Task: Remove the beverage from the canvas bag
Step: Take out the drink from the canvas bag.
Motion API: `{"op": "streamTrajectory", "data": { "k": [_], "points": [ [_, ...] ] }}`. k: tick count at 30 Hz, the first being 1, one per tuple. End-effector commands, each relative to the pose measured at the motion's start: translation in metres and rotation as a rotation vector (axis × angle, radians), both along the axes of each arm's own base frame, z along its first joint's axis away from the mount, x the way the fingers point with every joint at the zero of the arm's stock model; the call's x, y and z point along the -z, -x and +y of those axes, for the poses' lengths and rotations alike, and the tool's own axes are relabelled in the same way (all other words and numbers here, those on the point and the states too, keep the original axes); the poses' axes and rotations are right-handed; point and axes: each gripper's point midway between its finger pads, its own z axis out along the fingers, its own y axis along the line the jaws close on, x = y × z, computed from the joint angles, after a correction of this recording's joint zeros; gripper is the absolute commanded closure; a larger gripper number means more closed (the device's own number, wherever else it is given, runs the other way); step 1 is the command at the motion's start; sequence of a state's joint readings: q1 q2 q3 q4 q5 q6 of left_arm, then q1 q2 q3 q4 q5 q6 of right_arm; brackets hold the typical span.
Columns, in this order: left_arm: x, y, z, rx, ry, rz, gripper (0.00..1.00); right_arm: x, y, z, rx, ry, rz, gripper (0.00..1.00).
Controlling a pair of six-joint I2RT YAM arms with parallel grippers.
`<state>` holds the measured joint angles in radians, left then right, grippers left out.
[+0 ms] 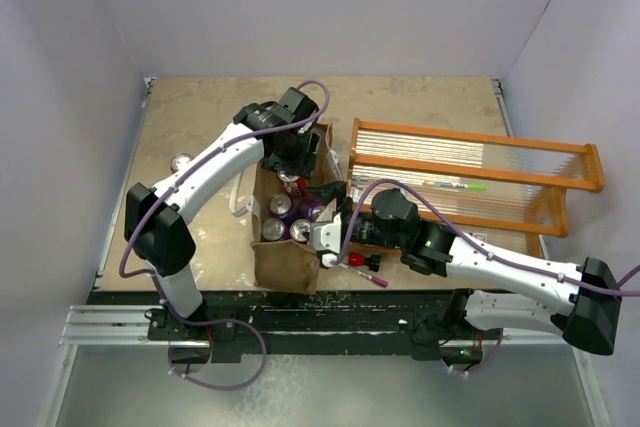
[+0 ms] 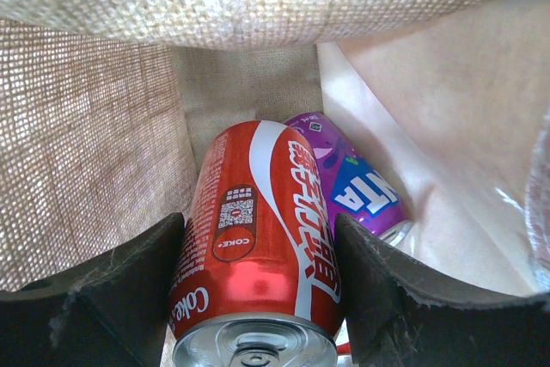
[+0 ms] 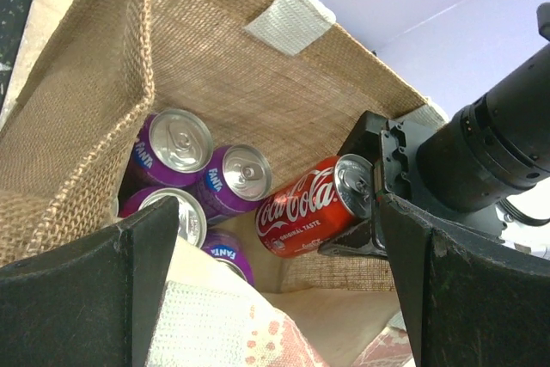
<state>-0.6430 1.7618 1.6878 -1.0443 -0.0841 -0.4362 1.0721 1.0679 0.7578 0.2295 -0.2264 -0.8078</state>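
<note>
Inside canvas bag (image 3: 198,83): red Coke can (image 2: 266,204), tilted, clamped across its body by left gripper (image 2: 258,229), presumably for lifting clear of purple Fanta cans (image 3: 176,148) beside it. At bag mouth: right gripper (image 3: 277,208), jaws wide apart, gripping nothing; probably there to steady.
</note>
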Motion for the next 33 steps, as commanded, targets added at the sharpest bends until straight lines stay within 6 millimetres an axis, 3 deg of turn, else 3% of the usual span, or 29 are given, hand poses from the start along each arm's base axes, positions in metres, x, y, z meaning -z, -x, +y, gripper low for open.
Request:
{"op": "streamTrajectory", "data": {
  "k": [1,10,15,23,33],
  "points": [
    [-0.035,0.017,0.004,-0.001,0.041,-0.015,1.00,-0.038,-0.007,0.009,0.061,-0.163,0.083,0.00],
    [-0.035,0.019,0.008,0.000,0.028,-0.015,1.00,-0.097,-0.023,0.004,0.173,-0.353,0.126,0.00],
    [-0.038,0.023,0.011,-0.001,0.045,-0.034,1.00,-0.111,-0.028,0.005,0.187,-0.386,0.100,0.00],
    [-0.048,0.031,0.018,-0.009,0.059,-0.056,1.00,-0.097,-0.037,0.012,0.193,-0.368,0.106,0.00],
    [-0.066,0.043,0.022,0.002,0.100,-0.071,1.00,-0.054,-0.044,0.024,0.184,-0.291,0.123,0.00]
  ]
}}
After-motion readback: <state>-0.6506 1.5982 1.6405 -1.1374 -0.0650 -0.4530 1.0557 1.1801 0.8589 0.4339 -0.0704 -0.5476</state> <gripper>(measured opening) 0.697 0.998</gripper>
